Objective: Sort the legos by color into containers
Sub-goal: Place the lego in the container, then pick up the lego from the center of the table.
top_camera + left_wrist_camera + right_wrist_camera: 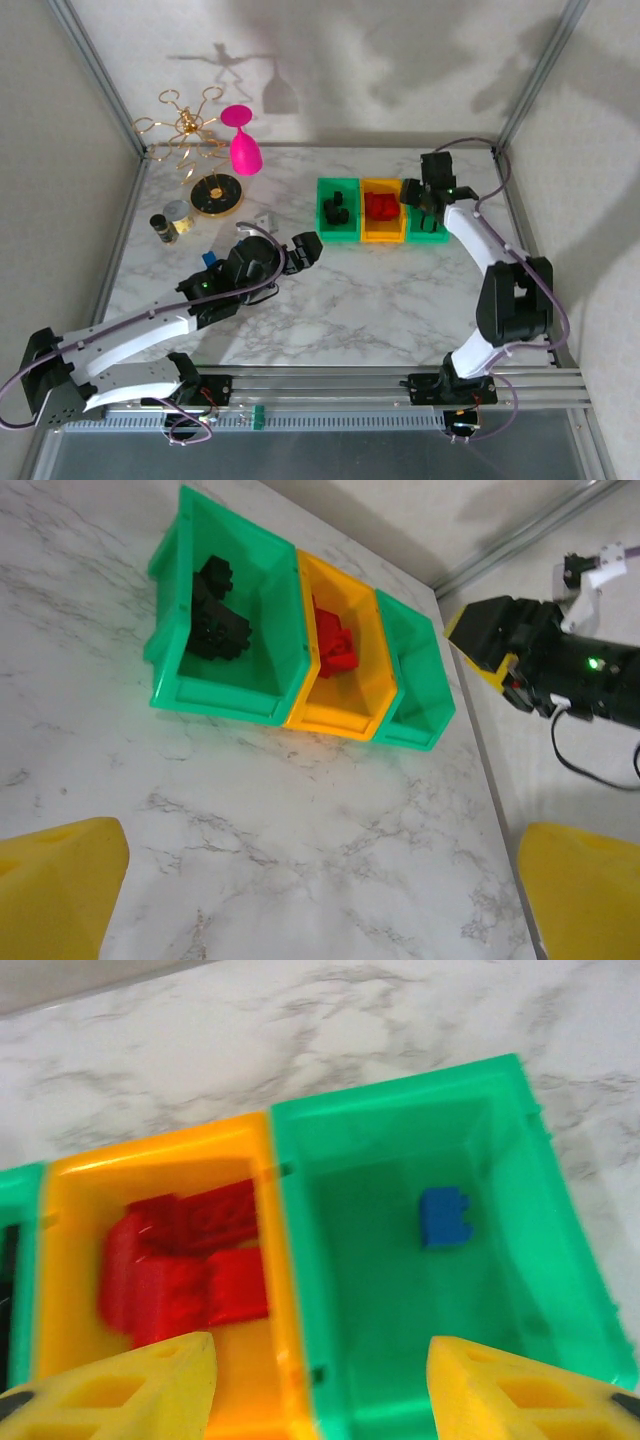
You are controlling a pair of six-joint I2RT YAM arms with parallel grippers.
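My right gripper (pixel 320 1385) hangs over the right green bin (pixel 380 1260) at the right end of the row. Its claw is released, with nothing between the yellow fingers. One blue brick (pixel 445 1217) lies on that bin's floor. Red bricks (pixel 185 1270) sit in the orange bin (pixel 70 1220) in the middle, and black bricks (pixel 218 615) lie in the left green bin (pixel 270 630). My left gripper (pixel 305 250) hovers over bare table (pixel 380 310) just on the near side of the bins, also released and empty. A small blue piece (pixel 209 258), probably a brick, lies on the marble left of that arm, near the jars (pixel 160 228).

I see two risks. The right fingers are well above the bin walls, but a careless descent could catch the rim and shove the touching row or tip a bin. The loose blue piece sits tight beside the left arm, so swinging back for it could sweep it away or knock the jars.
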